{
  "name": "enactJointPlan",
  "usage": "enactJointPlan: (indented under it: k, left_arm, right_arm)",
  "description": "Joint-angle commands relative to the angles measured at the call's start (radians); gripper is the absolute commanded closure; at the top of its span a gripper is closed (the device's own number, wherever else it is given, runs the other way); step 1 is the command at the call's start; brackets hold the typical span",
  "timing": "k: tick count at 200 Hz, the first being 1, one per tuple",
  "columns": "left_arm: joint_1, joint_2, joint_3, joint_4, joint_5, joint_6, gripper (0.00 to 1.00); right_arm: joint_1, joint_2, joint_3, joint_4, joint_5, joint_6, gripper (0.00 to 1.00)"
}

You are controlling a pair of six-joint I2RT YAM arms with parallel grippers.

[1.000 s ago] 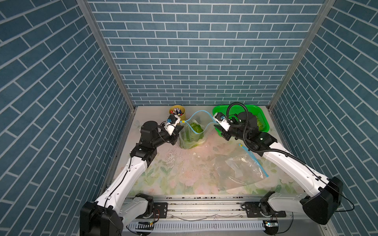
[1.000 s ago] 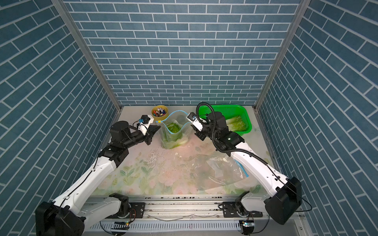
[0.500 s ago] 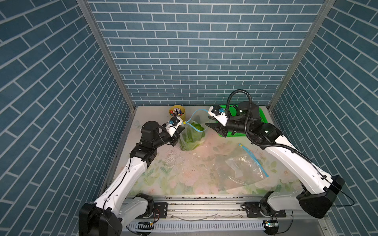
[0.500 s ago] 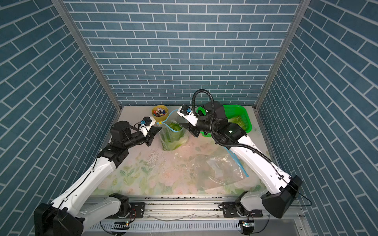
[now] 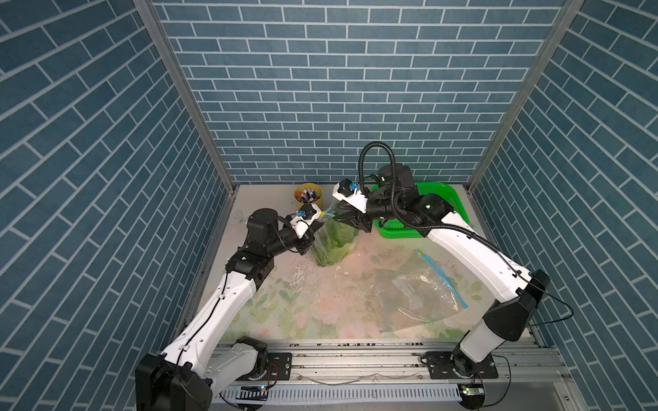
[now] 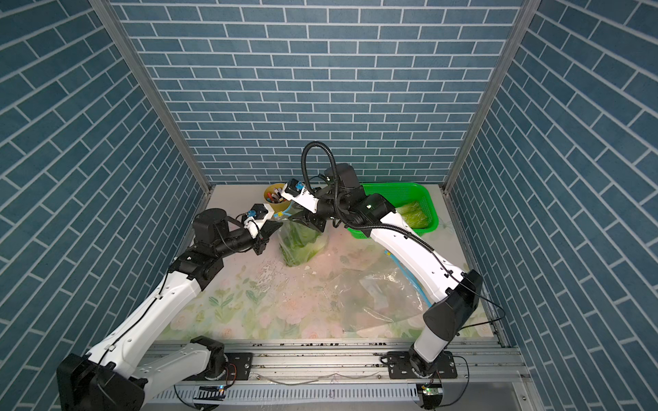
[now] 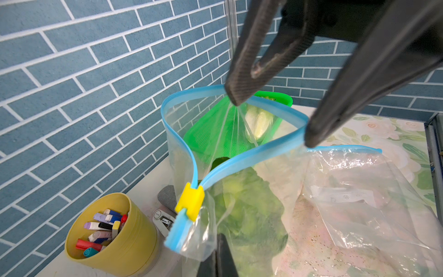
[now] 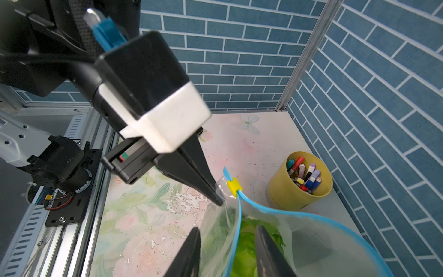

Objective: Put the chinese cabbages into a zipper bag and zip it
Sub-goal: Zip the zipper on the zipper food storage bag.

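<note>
Top views, Dev: rundown, big to small?

Dev: Table [image 5: 285, 313], floral mat. Spare flat bag [image 5: 420, 291] lies by the right arm, well apart from the right gripper [image 8: 227, 230]. Green basket [image 6: 398, 192] sits behind that gripper, under its wrist. Zipper bag [image 5: 333, 242] stands upright between both grippers, mouth agape.

Mia: Grips?

Dev: Left gripper [image 8: 217, 200] is clenched on the bag's corner plastic. Right one is released: jaws parted, straddling the blue zip track, one finger [image 8: 266, 247] inside the mouth, the other outside.

Mia: Cargo?

Dev: Leafy chinese cabbages [image 8: 247, 254] are inside the bag, directly below the right gripper; count unclear. One cabbage head [image 6: 413, 215] lies in the basket. Marker cup [image 7: 134, 244] is near, beyond the left gripper's tip. Yellow slider [image 7: 190, 201] sits just above its pinch.
</note>
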Motion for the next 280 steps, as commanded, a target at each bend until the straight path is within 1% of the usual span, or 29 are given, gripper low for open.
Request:
enactJointPlan:
  k: [1, 30, 75, 98, 147, 169, 197, 220, 247, 267, 280]
  left_arm:
    - [-0.007, -0.007, 0.031, 0.000, 0.027, 0.018, 1.00]
    - [-0.007, -0.004, 0.042, -0.013, 0.033, 0.028, 1.00]
    - [-0.007, 0.008, 0.057, -0.029, 0.041, 0.042, 1.00]
    - [-0.007, 0.008, 0.065, -0.032, 0.041, 0.047, 1.00]
    - [-0.007, 0.013, 0.081, -0.041, 0.014, 0.062, 1.00]
    - [-0.007, 0.017, 0.090, -0.048, 0.007, 0.064, 1.00]
    - [-0.007, 0.020, 0.097, -0.059, 0.005, 0.072, 1.00]
    - [-0.007, 0.020, 0.104, -0.070, 0.003, 0.075, 1.00]
    - [-0.007, 0.014, 0.105, -0.071, 0.010, 0.076, 1.00]
    - [-0.007, 0.012, 0.108, -0.076, 0.011, 0.077, 1.00]
    - [-0.007, 0.009, 0.108, -0.076, 0.013, 0.077, 1.00]
  right_arm:
    - [0.001, 0.048, 0.071, -0.069, -0.074, -0.072, 0.61]
    - [0.001, 0.103, 0.151, -0.112, -0.129, -0.094, 0.60]
    - [0.001, 0.201, 0.276, -0.202, -0.167, -0.128, 0.60]
    - [0.001, 0.232, 0.309, -0.228, -0.182, -0.138, 0.62]
    - [0.001, 0.233, 0.303, -0.254, -0.196, -0.143, 0.72]
    - [0.010, 0.220, 0.280, -0.267, -0.172, -0.151, 0.74]
    - [0.014, 0.189, 0.235, -0.248, -0.158, -0.154, 0.82]
    - [0.017, 0.173, 0.235, -0.243, -0.152, -0.151, 0.82]
    - [0.016, 0.189, 0.247, -0.243, -0.083, -0.157, 0.81]
    - [0.017, 0.204, 0.259, -0.250, -0.080, -0.160, 0.77]
    - [0.019, 0.210, 0.262, -0.248, -0.086, -0.161, 0.76]
